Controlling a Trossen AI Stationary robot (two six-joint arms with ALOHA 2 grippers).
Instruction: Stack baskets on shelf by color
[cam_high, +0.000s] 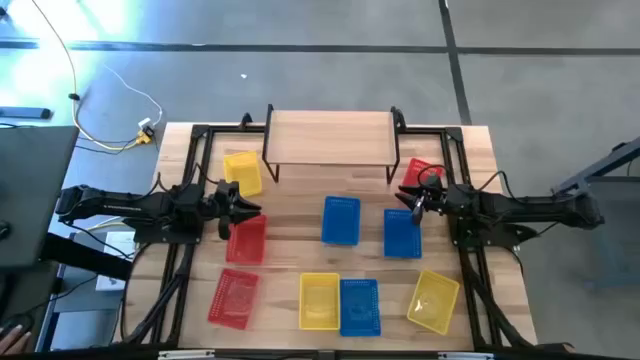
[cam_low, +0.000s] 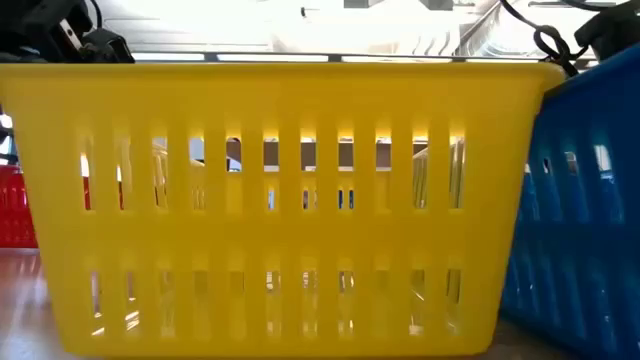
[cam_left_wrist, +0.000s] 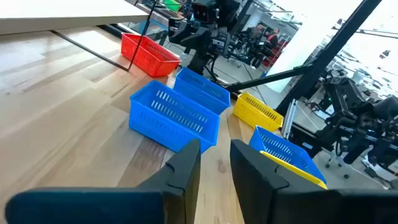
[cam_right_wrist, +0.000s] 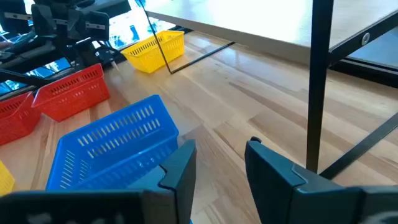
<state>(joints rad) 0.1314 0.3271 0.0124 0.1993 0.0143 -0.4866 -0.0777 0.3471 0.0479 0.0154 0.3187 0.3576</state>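
- Nearest the low camera stood a yellow basket (cam_low: 270, 200), filling that view, with a blue basket (cam_low: 590, 200) touching its side.
- Nine baskets lay scattered on the counter (cam_high: 300, 215): three blue, three yellow, three red. None was on the shelf (cam_high: 330, 138), which stood bare at the far edge of the counter.
- The left gripper (cam_high: 240, 208) hovered at the far end of a red basket (cam_high: 246, 240), just beside a yellow one (cam_high: 242, 172). Its jaws stood part open and gripped nothing; the wrist view showed bare wood in the gap.
- The right gripper (cam_high: 412, 200) hung over the far end of a blue basket (cam_high: 402, 232), with a red basket (cam_high: 420, 172) just behind it by the shelf leg. Its jaws were part open and empty, the blue basket's rim (cam_right_wrist: 112, 146) just beside one finger (cam_right_wrist: 177, 165).
- The step in hand looked like choosing and reaching for a first basket; no pick was made yet.
- To do it well, each gripper should probably come down over one long wall of its basket, one jaw inside and one outside, and pinch near the middle of the rim so the basket hangs level.
- The mesh walls seemed thin and springy, so a corner grip might twist.
- Lifting clear of neighbours before moving to the shelf would avoid dragging them; one colour per spot keeps stacks sorted.
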